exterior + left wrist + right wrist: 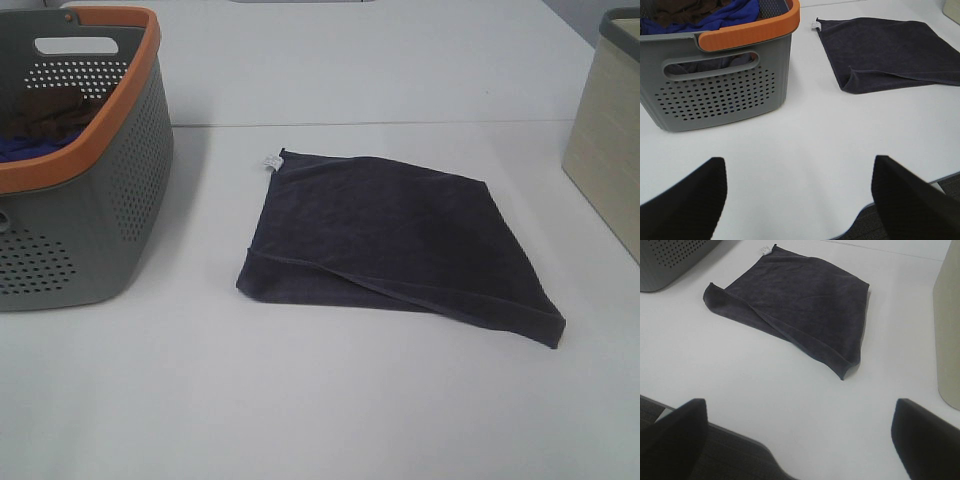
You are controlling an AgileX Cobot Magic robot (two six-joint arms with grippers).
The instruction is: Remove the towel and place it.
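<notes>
Towel [390,240] flat; basket [120,200] left, bin [605,160] right.

High camera faces down; both wrist cameras share the towel [390,240].

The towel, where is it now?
The towel lies flat on the white table, centre of the exterior high view, between the grey basket at left and the beige bin at right.
</notes>
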